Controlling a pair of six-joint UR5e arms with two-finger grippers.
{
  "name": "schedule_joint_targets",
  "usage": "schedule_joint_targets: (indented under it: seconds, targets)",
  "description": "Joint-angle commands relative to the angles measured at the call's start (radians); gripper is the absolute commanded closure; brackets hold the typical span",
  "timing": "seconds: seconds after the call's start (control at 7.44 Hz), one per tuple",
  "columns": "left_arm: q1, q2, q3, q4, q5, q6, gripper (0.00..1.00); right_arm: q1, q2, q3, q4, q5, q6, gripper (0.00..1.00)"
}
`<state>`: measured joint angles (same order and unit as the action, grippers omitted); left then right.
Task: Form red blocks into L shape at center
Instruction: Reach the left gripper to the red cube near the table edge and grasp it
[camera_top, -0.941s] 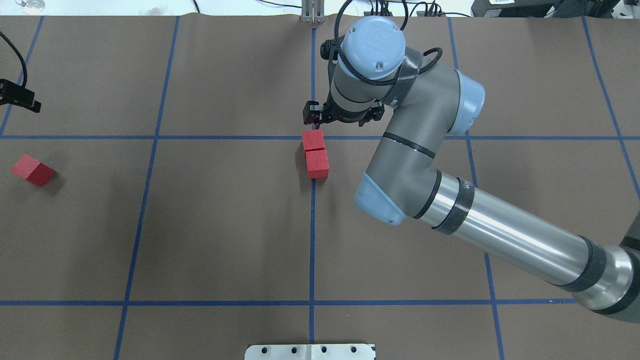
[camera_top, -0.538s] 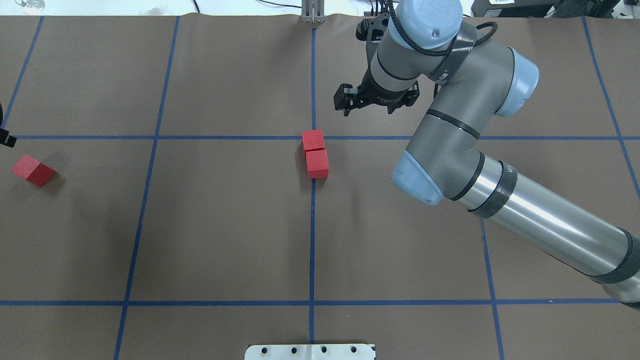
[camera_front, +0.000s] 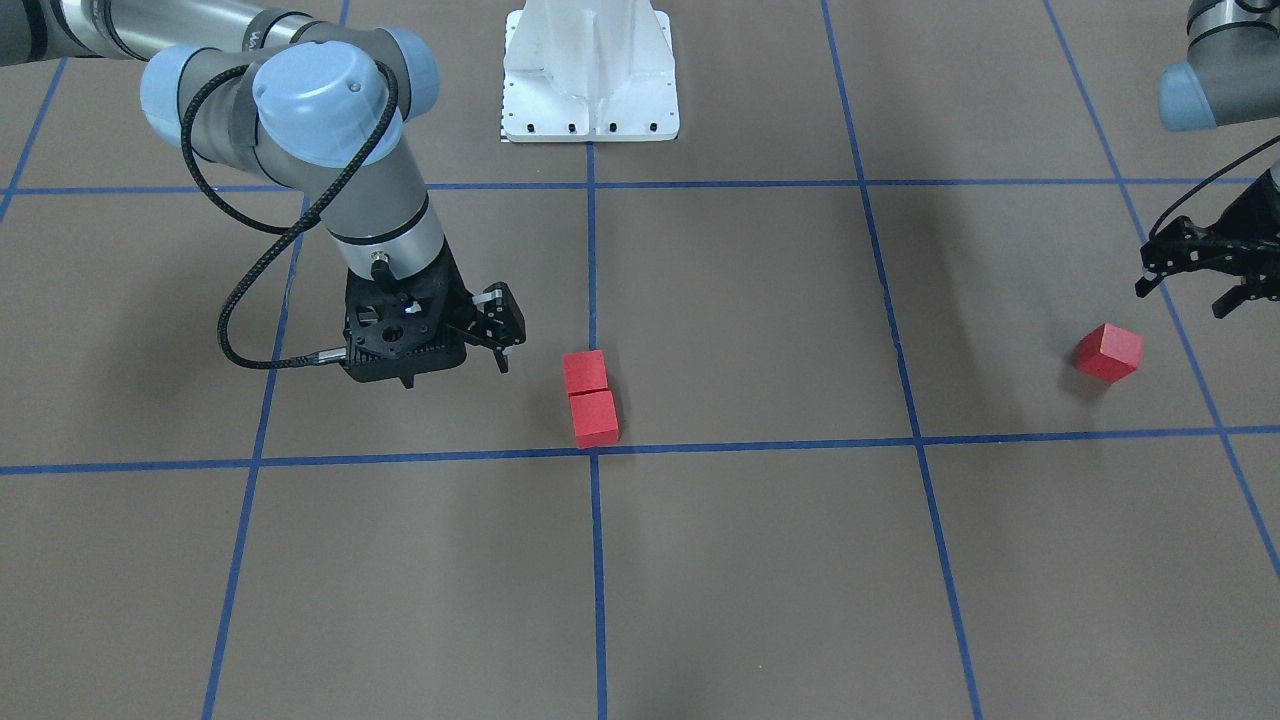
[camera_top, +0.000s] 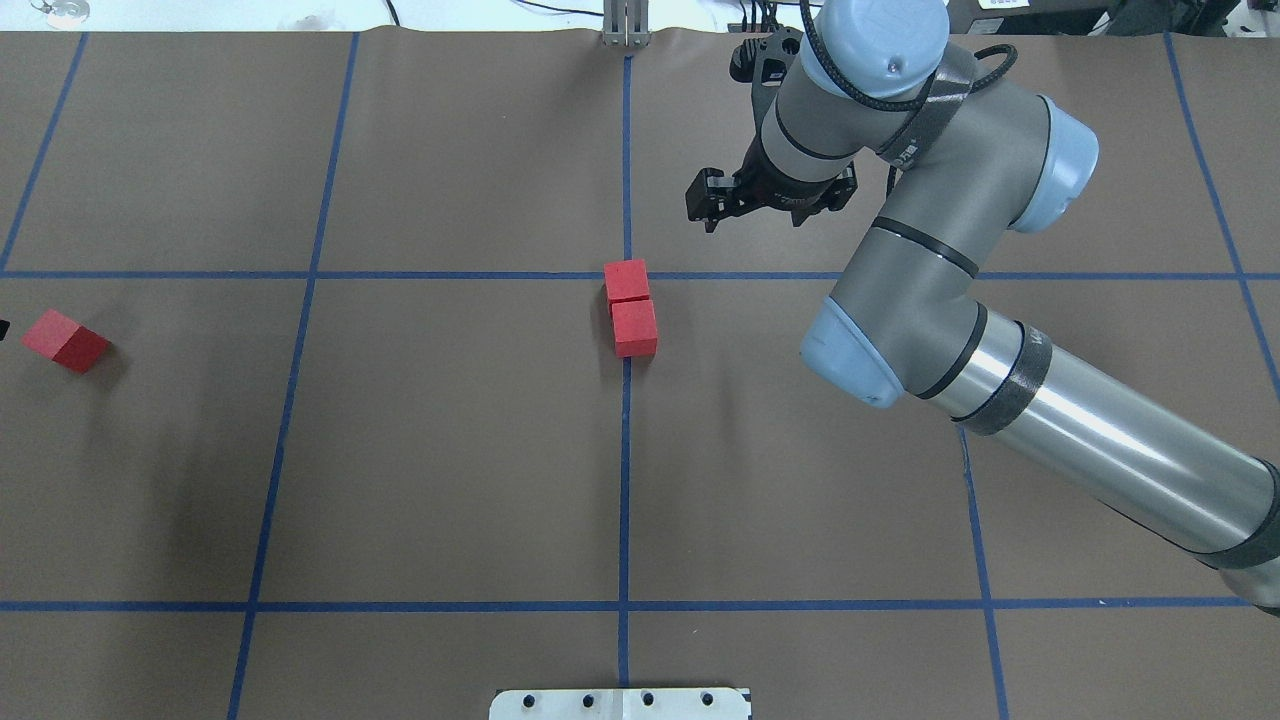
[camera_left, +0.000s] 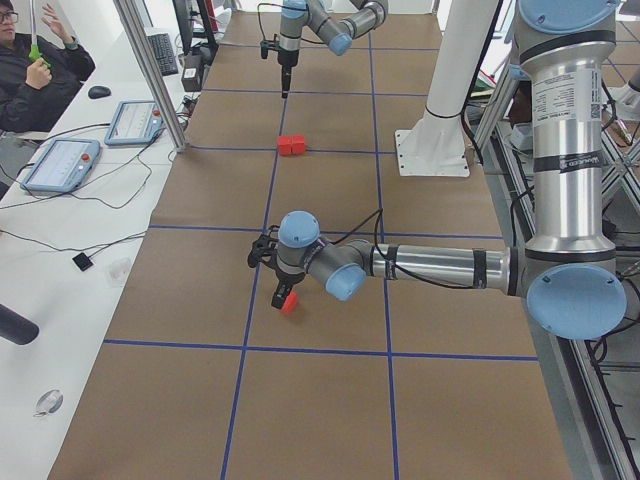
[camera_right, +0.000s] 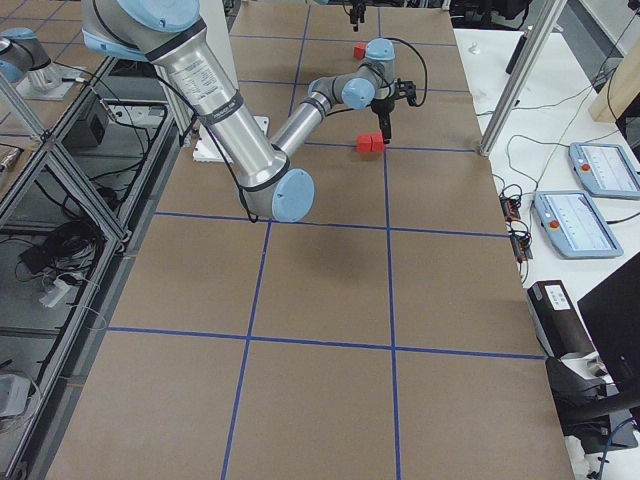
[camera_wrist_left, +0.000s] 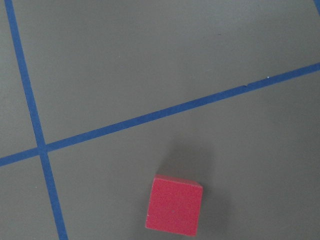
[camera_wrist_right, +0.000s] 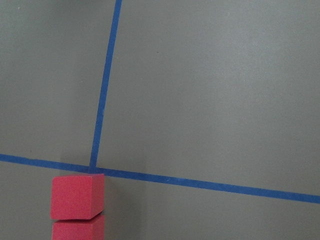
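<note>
Two red blocks (camera_top: 634, 328) paired at the center (camera_wrist_right: 93, 167), a third block (camera_top: 65, 340) lying apart

Brown paper covers the desk (camera_top: 450, 450), ruled into large squares by blue tape lines (camera_top: 300, 440). A white pedestal base (camera_front: 590, 110) stands at the robot's edge. In the left side view a white bench (camera_left: 100, 215) runs alongside the desk. It carries two handheld control panels (camera_left: 60, 165) and loose cables. Aluminium frame posts (camera_left: 153, 75) rise beside the bench, and a seated person (camera_left: 40, 65) is at its far end.

The paired blocks touch face to face in a short row along the long tape line. The farther block has its edge at the center crossing, and both lie on the robot's side of the cross line.

The right pincer (camera_top: 755, 215) hangs beyond that cross line and off to the right of the pair. Its jaws are apart and hold nothing, and it touches neither block. Its wrist camera shows the pair at the lower left corner of the frame.

The third block lies well apart on the robot's left, turned diagonally to the grid. The left pincer (camera_front: 1190, 290) hovers near it, on the robot's side of it, with jaws spread and empty. The block is not between the fingers. In the left wrist view it sits low in the frame, below a tape line.
</note>
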<state>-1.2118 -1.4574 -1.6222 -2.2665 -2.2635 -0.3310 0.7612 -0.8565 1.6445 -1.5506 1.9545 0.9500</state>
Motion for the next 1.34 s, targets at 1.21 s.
schedule_joint_targets:
  seconds: [1.21]
  targets:
    - [0.121, -0.057, 0.127, -0.064, 0.042, 0.02, 0.0, -0.003, -0.015, -0.003, 0.006, -0.006, -0.013, 0.01]
